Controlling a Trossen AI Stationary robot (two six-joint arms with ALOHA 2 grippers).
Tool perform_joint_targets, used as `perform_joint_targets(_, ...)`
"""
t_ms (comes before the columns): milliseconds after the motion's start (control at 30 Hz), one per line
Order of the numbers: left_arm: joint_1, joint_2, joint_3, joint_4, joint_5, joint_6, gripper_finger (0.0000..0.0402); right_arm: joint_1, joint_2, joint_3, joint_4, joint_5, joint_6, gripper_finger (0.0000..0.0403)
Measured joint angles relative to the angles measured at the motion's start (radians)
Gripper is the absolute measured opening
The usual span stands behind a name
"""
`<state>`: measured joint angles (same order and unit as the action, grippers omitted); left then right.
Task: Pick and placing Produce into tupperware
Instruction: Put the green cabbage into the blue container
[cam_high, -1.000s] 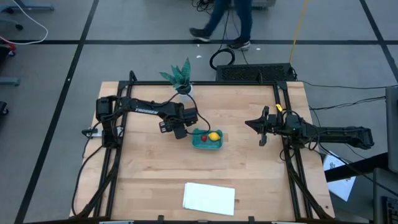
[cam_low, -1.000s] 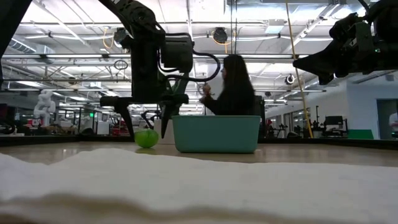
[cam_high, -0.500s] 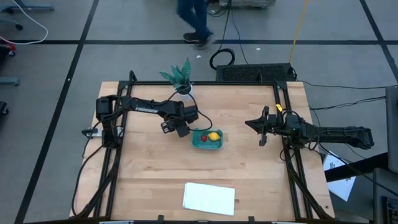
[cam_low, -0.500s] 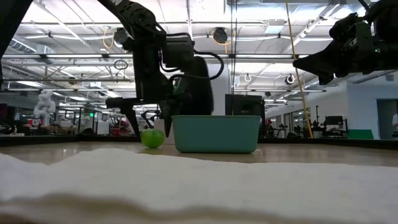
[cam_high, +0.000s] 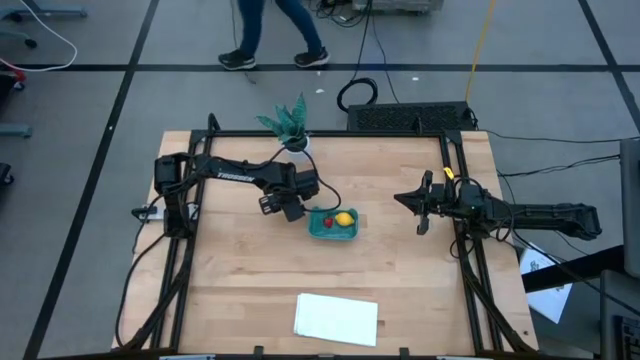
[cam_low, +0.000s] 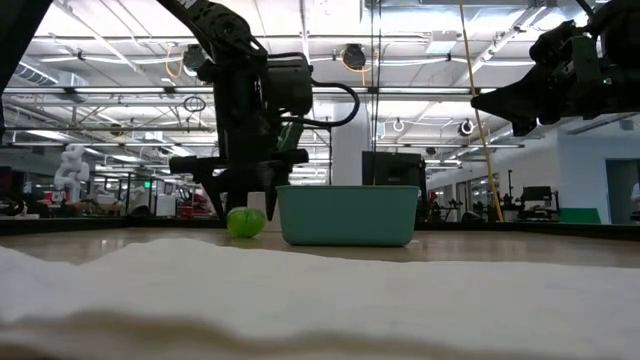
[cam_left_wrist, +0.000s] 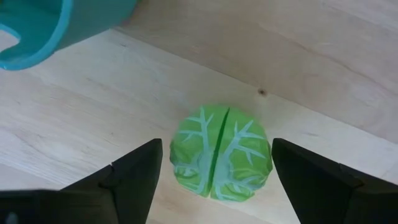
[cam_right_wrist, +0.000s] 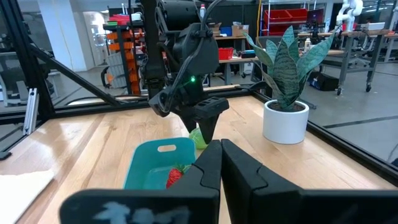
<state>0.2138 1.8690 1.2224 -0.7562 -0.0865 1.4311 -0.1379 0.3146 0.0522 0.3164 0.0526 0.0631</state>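
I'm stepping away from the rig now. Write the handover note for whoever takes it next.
Left gripper: open, its fingers either side of the round green cabbage-like toy, which sits on the wooden table beside the shallow teal plastic container.
Right gripper: shut, empty, waiting at the table's right side.
Done: red strawberry toy and yellow lemon toy in the container.
Left: grasp the green toy and place it inside.

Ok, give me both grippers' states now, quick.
Left gripper: open, jaws either side of the green cabbage piece on the table, not yet closed on it.
Right gripper: shut, holding nothing, waiting at the table's right side.
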Motion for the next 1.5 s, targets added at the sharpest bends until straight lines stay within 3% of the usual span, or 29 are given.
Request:
perform_joint_targets(433,0.000,0.000,0.000,0.002,0.018,0.004,0.0307,0.000,0.000,0.000,0.000,0.000,0.000,0.0000)
perform_joint_targets(833,0.000,-0.002,0.000,0.003,0.033,-0.003,0.0217,0.000,0.000,0.000,0.000,0.000,0.000,0.0000)
perform_joint_targets(1500,0.000,-0.001,0.000,0.006,-0.056,-0.116,0.0223,0.000,0.000,0.000,0.000,0.000,-0.004,0.0000)
